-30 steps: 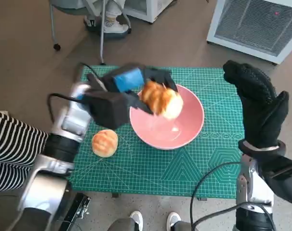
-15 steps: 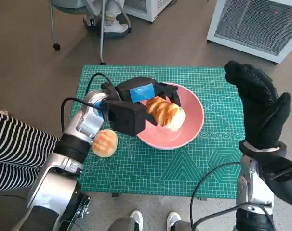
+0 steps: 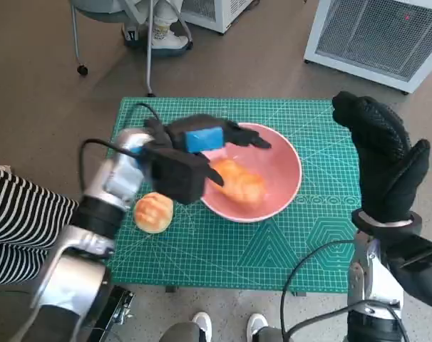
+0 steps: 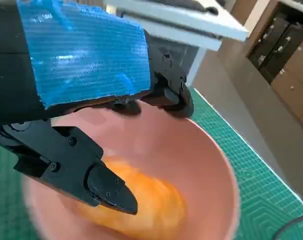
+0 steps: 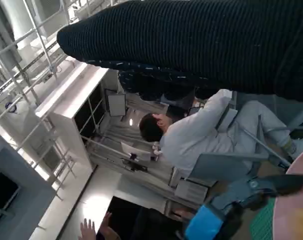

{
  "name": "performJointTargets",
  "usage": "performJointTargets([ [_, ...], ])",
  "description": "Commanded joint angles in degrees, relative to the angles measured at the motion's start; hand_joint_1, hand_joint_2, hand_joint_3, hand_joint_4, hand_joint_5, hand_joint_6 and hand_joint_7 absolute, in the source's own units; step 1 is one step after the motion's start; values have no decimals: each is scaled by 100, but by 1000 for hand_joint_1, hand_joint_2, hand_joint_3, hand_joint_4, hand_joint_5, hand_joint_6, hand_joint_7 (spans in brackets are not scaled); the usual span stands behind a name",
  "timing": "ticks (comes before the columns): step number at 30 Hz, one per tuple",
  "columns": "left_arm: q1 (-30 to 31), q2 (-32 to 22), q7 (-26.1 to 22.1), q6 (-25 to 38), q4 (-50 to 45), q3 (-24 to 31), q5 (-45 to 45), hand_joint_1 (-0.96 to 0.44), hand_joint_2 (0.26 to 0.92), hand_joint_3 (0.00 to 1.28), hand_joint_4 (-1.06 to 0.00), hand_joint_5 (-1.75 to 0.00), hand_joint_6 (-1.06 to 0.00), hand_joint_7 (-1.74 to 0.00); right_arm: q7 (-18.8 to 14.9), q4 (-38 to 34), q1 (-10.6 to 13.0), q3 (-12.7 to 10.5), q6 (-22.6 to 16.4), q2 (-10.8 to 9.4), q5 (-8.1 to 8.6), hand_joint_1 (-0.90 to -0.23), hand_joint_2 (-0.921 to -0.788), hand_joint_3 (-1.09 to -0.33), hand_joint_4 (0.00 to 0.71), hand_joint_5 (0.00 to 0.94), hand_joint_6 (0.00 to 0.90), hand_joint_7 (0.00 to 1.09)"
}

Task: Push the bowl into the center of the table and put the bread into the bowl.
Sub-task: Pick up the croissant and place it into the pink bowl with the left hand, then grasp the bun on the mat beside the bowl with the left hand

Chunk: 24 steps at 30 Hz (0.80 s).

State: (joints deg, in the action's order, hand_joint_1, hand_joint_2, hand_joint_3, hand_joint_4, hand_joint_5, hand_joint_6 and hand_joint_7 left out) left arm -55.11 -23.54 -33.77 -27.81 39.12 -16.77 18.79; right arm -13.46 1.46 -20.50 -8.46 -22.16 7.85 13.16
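Bread (image 3: 239, 182) lying in bowl (image 3: 284, 162), blurred. Left hand (image 3: 202, 146) over bowl, fingers spread, holding nothing. Right hand (image 3: 384, 158) raised beside bowl, spread, empty. Bun (image 3: 153, 211) left of bowl.

There is one pink bowl (image 3: 273, 178) on the green mat (image 3: 202, 249). Two bread rolls show: one roll in the bowl (image 3: 239, 182), the other roll on the mat (image 3: 153, 211).

The left hand (image 3: 202, 142) reaches out from its pale forearm (image 3: 109, 185), blue-taped back up, black fingers (image 4: 106, 187) spread apart and holding nothing. The right hand (image 3: 383, 160) — gloved — stands raised and upright on its forearm (image 3: 373, 285), fingers extended and apart, empty as well.
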Motion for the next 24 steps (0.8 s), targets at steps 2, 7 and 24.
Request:
performJointTargets([
  [2,367,-529,-225,22,-749,410,-422,-422,791,3,-92,-4,-255,-6,57,2,149,56,31,-67,-53,-704,-921,-729,199,1,106,393],
  [7,681,-952,-476,12,-1310,773,-878,-459,801,6,-127,-17,-280,-16,59,6,180,85,10,-93,-51,-702,-921,-728,203,3,106,394],
  [24,1778,-2179,-1004,-109,-2059,1749,-1750,-526,795,1,-230,-37,-371,-76,30,-82,163,119,-53,-124,-49,-698,-921,-728,207,3,107,395],
])
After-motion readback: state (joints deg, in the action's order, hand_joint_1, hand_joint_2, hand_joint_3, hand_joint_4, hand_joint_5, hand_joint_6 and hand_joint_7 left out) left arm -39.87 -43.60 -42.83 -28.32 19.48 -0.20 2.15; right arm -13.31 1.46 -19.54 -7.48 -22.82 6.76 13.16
